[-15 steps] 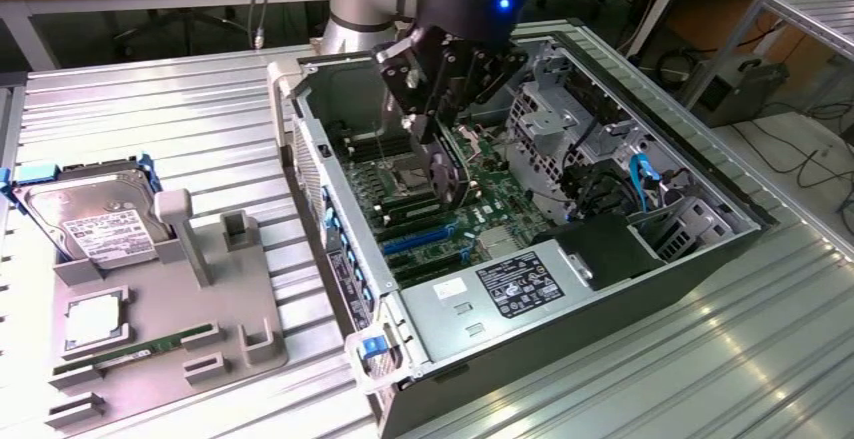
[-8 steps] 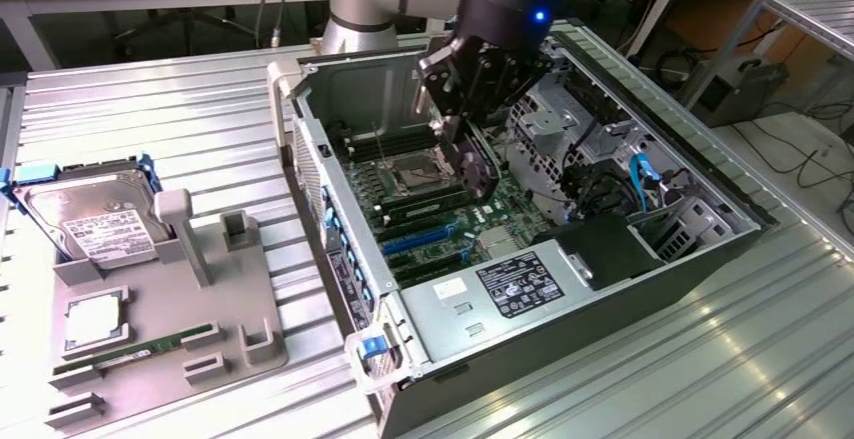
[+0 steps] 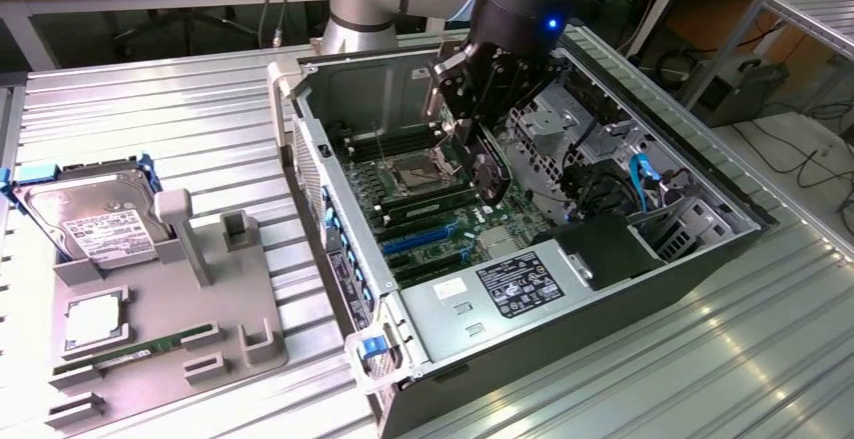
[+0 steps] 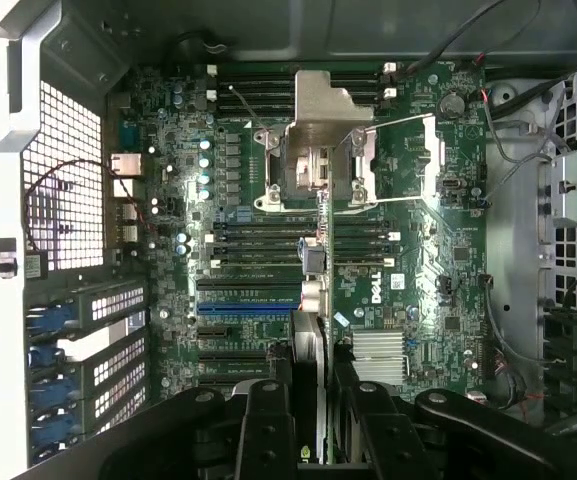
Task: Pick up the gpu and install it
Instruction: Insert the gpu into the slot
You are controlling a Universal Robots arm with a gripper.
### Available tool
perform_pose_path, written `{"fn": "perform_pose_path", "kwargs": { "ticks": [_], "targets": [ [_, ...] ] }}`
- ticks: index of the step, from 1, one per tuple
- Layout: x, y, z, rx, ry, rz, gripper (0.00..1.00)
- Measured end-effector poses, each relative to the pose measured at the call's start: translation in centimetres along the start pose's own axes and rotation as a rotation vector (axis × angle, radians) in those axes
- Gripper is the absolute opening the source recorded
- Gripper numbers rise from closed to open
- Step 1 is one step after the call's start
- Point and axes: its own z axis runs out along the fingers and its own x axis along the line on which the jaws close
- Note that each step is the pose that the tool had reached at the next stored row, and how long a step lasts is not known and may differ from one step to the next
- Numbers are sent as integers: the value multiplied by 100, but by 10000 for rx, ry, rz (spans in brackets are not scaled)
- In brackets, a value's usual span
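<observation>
GPU (image 3: 490, 174) hangs on edge inside the open computer case (image 3: 694, 249) in the exterior view, a thin dark card held upright under the arm's gripper (image 3: 470, 119), whose jaws are clamped on its upper edge. The card stands over the green motherboard (image 3: 427, 209), close to the processor socket (image 3: 411, 172) and near the blue slots (image 3: 416, 241); whether its lower edge touches the board cannot be told from here. A power supply (image 3: 514, 284) with a white label sits at the near end of the case. On the ribbed metal table (image 3: 160, 109), toward the exterior view's left and well apart from the case, a grey holder (image 3: 200, 359) carries a silver hard drive (image 3: 87, 219) and a narrow green RAM stick (image 3: 147, 344). In the wrist view the GPU (image 4: 308, 335) shows edge-on as a narrow strip running away from the camera, pinched between the black fingers (image 4: 266, 430) of the gripper (image 4: 313, 430). It lies across the middle of the motherboard (image 4: 408, 280), just beside the end of a blue slot (image 4: 243, 297) and a finned silver heatsink (image 4: 378, 355), and lines up with the processor socket (image 4: 313, 165) beyond it. Perforated rear slot covers (image 4: 118, 300) of the case stand off to one side.
</observation>
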Motion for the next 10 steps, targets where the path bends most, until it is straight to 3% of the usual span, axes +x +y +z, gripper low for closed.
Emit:
{"fn": "perform_pose_path", "kwargs": {
  "ticks": [10],
  "targets": [
    [0, 0, 0, 0, 0, -1, 26]
  ]
}}
